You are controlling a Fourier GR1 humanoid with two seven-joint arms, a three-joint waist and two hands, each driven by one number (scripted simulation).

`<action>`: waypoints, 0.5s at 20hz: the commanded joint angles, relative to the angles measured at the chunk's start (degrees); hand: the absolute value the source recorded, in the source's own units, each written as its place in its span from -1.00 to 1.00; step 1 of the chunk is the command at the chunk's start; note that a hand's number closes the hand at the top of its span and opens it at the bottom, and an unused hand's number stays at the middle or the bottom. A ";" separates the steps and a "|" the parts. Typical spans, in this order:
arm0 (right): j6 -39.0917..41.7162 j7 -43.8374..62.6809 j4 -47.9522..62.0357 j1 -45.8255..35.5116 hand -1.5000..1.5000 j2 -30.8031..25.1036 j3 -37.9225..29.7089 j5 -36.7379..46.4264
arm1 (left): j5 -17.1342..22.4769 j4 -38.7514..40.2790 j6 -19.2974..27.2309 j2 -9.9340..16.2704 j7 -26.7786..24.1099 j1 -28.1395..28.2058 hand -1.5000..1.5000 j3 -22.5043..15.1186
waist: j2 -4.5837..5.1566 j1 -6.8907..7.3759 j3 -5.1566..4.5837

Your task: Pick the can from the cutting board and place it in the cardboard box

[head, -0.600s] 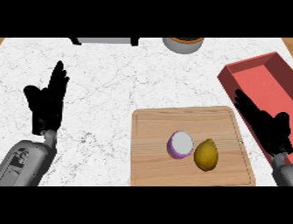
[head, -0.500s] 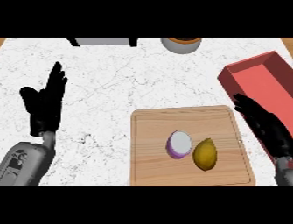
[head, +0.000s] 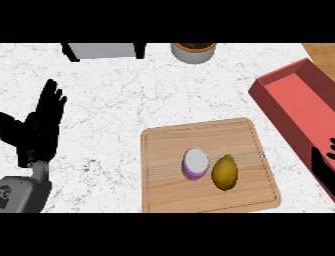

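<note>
A purple can (head: 196, 163) with a white top stands upright on the wooden cutting board (head: 170, 190), close beside a yellow lemon (head: 225, 172). A red open box (head: 306, 102) lies to the right of the board. My right hand (head: 334, 169) shows at the lower right edge, over the box's near end and apart from the can; its fingers are relaxed and hold nothing. At the left, my left hand (head: 35, 127) rests open with fingers up, far from the board.
A grey appliance (head: 103, 50) and a round pot (head: 194, 51) stand at the counter's back edge. Bare white marble counter (head: 126, 100) lies between my left hand and the board. Wood floor shows past the counter's far corners.
My right hand has drawn back to the right and down, from beside the board's right edge to the view's lower right corner. The left hand has barely shifted. The can has not moved.
</note>
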 commanded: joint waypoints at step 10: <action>0.57 19.40 -28.47 27.57 -1.00 -8.63 16.61 25.53 | 3.58 -5.57 -5.58 0.97 0.10 3.22 0.00 -0.09 | 2.26 4.26 0.64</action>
